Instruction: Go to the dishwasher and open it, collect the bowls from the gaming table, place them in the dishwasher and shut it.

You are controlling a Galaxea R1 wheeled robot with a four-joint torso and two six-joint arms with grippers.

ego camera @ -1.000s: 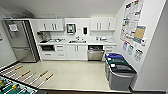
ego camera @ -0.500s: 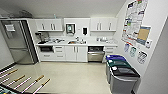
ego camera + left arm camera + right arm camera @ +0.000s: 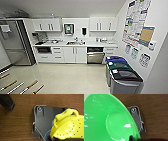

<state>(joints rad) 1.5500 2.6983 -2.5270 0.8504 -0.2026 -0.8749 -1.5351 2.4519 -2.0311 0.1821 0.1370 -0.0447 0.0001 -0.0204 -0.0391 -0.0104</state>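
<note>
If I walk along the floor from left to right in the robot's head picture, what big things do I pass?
Tall steel fridge → white lower cabinets with drawers → stainless-steel dishwasher with a bar handle → row of lidded waste bins by the right wall.

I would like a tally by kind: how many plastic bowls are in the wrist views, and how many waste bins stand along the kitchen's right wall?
Bowls: 2 (green bowl, yellow perforated bowl)
Waste bins: 3 (blue-lidded bin, green-lidded bin, black-lidded bin)
Total: 5
</note>
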